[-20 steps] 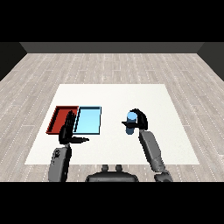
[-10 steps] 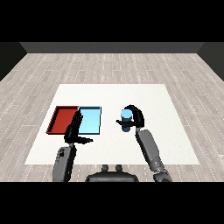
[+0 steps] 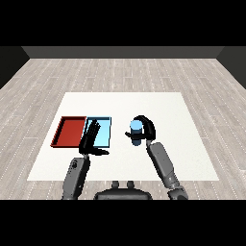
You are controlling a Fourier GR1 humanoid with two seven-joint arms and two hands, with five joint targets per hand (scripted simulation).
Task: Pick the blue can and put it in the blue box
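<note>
Two trays lie side by side on the white table (image 3: 168,110): one red tray (image 3: 69,131) at the left, one blue tray (image 3: 103,135) touching it on the right. The left hand (image 3: 90,139) hangs over the blue tray's near left part, its fingers straight and slightly spread, holding nothing. There is one blue can (image 3: 136,132), upright, right of the blue tray and apart from it. The right hand (image 3: 146,129) curls around the can.
</note>
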